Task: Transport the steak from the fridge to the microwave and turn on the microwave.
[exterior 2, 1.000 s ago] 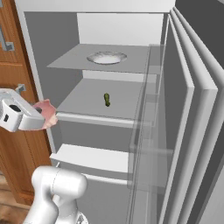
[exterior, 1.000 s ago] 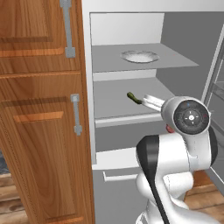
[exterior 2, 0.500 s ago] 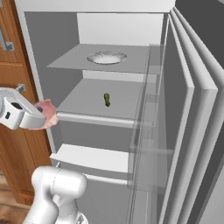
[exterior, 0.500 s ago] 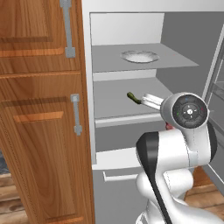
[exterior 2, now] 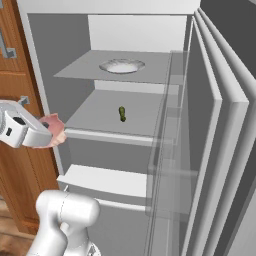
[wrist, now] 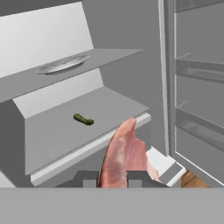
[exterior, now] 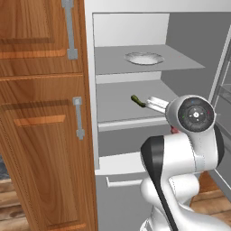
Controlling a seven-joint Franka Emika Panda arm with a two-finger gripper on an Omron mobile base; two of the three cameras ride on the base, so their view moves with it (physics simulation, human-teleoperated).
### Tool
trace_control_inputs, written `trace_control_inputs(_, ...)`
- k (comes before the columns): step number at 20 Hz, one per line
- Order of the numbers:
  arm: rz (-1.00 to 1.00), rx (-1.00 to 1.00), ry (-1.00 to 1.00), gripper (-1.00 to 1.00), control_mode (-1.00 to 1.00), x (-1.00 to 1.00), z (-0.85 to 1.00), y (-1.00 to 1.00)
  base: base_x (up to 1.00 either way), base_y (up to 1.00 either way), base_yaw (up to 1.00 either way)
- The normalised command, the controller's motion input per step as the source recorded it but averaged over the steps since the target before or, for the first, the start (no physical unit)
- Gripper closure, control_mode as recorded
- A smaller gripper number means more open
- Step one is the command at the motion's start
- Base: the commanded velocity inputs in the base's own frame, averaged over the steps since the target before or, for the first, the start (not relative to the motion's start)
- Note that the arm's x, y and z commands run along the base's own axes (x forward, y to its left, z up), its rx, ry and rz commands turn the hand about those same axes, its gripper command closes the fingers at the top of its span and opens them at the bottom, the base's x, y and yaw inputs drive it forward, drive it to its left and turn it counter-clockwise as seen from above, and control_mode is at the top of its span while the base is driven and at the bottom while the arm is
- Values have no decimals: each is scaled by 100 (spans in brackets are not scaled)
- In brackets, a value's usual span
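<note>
The steak point(wrist: 124, 155), a red-pink slab with a paler edge, stands on edge between my gripper's point(wrist: 111, 179) two dark fingertips, which are shut on it. Seen from the right base, the steak point(exterior 2: 56, 131) sticks out of the gripper point(exterior 2: 47, 135), which hangs in front of the fridge point(exterior 2: 60, 85), just outside its left wall at middle-shelf height. From the left base my own arm hides most of the hand, and a sliver of the steak point(exterior: 173, 131) peeks past it. The fridge point(exterior: 90, 103) is open. The microwave is out of view.
A pale dish point(exterior: 143, 57) rests on the upper fridge shelf and a small dark green pickle point(exterior: 137, 100) lies on the middle shelf. Brown wooden cabinets point(exterior: 40, 126) stand left of the fridge. The open fridge door point(exterior 2: 220, 150) with its racks stands to the right.
The wrist has lifted very slightly. The steak stays in the shut gripper in front of the fridge.
</note>
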Motion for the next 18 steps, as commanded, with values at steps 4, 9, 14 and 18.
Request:
trace_control_inputs(4, 0, 0, 0, 100, -100, 0, 0, 0, 0, 0, 0)
trace_control_inputs(9, 0, 0, 0, 100, -100, 0, 0, 0, 0, 0, 0)
trace_control_inputs(14, 0, 0, 0, 100, -100, 0, 0, 0, 0, 0, 0)
trace_control_inputs(18, 0, 0, 0, 100, 100, 0, 0, 0, 0, 0, 0)
